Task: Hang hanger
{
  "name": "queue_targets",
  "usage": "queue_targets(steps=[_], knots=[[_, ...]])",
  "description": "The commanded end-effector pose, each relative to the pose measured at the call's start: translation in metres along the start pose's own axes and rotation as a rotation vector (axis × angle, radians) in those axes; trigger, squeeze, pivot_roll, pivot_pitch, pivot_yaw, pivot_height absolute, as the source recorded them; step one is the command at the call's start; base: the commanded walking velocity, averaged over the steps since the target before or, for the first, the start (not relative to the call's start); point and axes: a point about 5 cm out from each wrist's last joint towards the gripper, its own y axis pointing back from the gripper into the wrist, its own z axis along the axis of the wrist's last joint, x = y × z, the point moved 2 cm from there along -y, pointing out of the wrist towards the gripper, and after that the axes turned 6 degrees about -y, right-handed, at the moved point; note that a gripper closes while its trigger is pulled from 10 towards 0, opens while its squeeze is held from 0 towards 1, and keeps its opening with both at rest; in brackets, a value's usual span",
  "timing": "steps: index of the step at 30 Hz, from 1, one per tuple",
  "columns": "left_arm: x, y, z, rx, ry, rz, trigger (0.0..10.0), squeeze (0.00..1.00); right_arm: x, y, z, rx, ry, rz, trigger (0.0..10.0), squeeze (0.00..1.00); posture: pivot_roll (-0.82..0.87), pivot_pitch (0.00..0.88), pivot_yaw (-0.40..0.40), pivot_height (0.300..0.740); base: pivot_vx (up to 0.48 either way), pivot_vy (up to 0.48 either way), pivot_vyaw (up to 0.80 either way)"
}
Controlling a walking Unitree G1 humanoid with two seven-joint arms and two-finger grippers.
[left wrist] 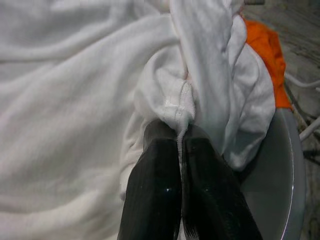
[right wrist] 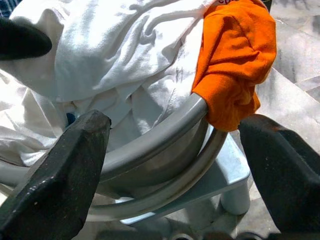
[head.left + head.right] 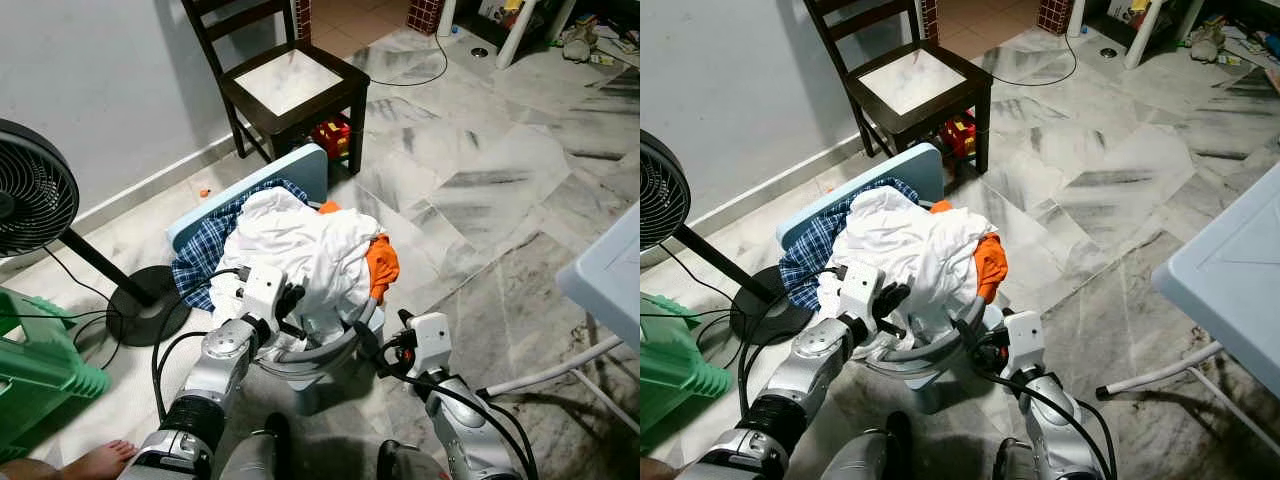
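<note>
The floor (image 3: 500,170) is smooth marble, white with grey streaks, and a pale wall runs along one side. A dark wooden chair (image 3: 290,85) with a light seat stands by the wall. A black fan (image 3: 35,190) on a round base stands at the robot's left, next to something green and plastic (image 3: 40,365). A pale blue board (image 3: 250,195) leans behind the washing. A person's bare foot (image 3: 100,462) shows at the bottom edge.

Right in front of the robot a round grey basin (image 3: 315,358) sits on a small light stool (image 2: 227,172). It is piled high with soft, crumpled clothes: a big white cloth (image 3: 300,245) on top, a blue checked cloth (image 3: 205,250) at the back left, and a bright orange cloth (image 3: 383,265) hanging over the rim on the right.

No hanger can be made out in any of the pictures.

The left gripper (image 1: 181,145) is at the near left of the pile. Its two black fingers are pressed together, pinching a stitched edge of the white cloth.

The right gripper (image 2: 175,150) is just in front of the basin's rim, low and near the orange cloth. Its black fingers (image 2: 65,170) are spread wide apart with nothing between them but the smooth grey rim ahead.
</note>
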Motion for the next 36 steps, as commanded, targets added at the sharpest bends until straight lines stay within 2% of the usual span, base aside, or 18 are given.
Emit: queue_targets(steps=[1, 5, 7, 9, 10, 15, 22, 24, 27, 30, 31, 32, 33, 36], knots=[[0.001, -0.002, 0.008, -0.026, 0.001, 0.009, 0.0, 0.00, 0.000, 0.002, -0.004, 0.017, -0.002, -0.001, 10.0, 0.00, -0.03, 0.242, 0.062, 0.740, 0.000, 0.000, 0.00], [0.003, -0.006, 0.035, -0.145, -0.026, 0.024, 0.0, 0.00, 0.000, 0.001, -0.003, 0.015, -0.002, -0.001, 10.0, 0.00, -0.03, 0.242, 0.062, 0.740, 0.000, 0.000, 0.00], [0.003, -0.006, 0.064, -0.265, -0.088, 0.027, 0.0, 0.00, 0.000, 0.001, -0.003, 0.014, -0.002, -0.001, 10.0, 0.00, -0.02, 0.239, 0.063, 0.740, 0.000, 0.000, 0.00], [0.003, -0.006, 0.075, -0.314, -0.091, 0.033, 0.0, 0.00, 0.000, 0.001, -0.003, 0.014, -0.002, -0.002, 10.0, 0.00, -0.03, 0.240, 0.064, 0.740, 0.000, 0.000, 0.00], [0.002, -0.006, 0.089, -0.369, -0.089, 0.034, 0.0, 0.00, 0.001, 0.001, -0.003, 0.014, -0.002, -0.001, 10.0, 0.00, -0.03, 0.238, 0.062, 0.740, 0.000, 0.000, 0.00], [-0.003, -0.005, 0.112, -0.451, -0.109, 0.016, 0.0, 0.00, 0.001, 0.001, -0.004, 0.013, -0.002, -0.002, 10.0, 0.00, -0.03, 0.238, 0.063, 0.740, 0.000, 0.000, 0.00], [-0.018, 0.006, 0.172, -0.676, -0.186, -0.015, 0.0, 0.00, 0.002, -0.001, -0.003, 0.011, -0.001, 0.000, 10.0, 0.00, -0.02, 0.236, 0.066, 0.740, 0.000, 0.000, 0.00], [-0.019, 0.007, 0.176, -0.692, -0.189, -0.014, 0.0, 0.00, 0.002, -0.001, -0.003, 0.011, -0.001, 0.000, 10.0, 0.00, -0.02, 0.236, 0.066, 0.740, 0.000, 0.000, 0.00], [-0.021, 0.012, 0.184, -0.738, -0.263, 0.008, 0.0, 0.00, 0.003, -0.001, -0.003, 0.011, -0.002, 0.001, 10.0, 0.00, -0.02, 0.237, 0.070, 0.740, 0.000, 0.000, 0.00], [-0.023, 0.010, 0.178, -0.716, -0.281, -0.008, 0.0, 0.00, 0.004, -0.001, -0.004, 0.013, -0.002, 0.001, 10.0, 0.00, -0.02, 0.237, 0.070, 0.740, 0.000, 0.000, 0.00], [-0.024, 0.007, 0.165, -0.669, -0.281, -0.022, 0.0, 0.00, 0.004, -0.001, -0.005, 0.014, -0.003, 0.001, 10.0, 0.00, -0.02, 0.239, 0.069, 0.740, 0.000, 0.000, 0.00], [-0.024, 0.007, 0.162, -0.653, -0.281, -0.024, 0.0, 0.00, 0.004, -0.001, -0.005, 0.014, -0.003, 0.001, 10.0, 0.00, -0.02, 0.239, 0.069, 0.740, 0.000, 0.000, 0.00], [-0.022, 0.005, 0.146, -0.590, -0.300, -0.022, 0.0, 0.00, 0.004, 0.000, -0.005, 0.016, -0.002, 0.001, 10.0, 0.00, -0.02, 0.239, 0.069, 0.740, 0.000, 0.000, 0.00], [-0.014, 0.006, 0.122, -0.506, -0.328, 0.013, 0.0, 0.00, 0.003, 0.001, -0.006, 0.020, 0.000, 0.000, 10.0, 0.00, -0.03, 0.241, 0.069, 0.740, 0.000, 0.000, 0.00]])
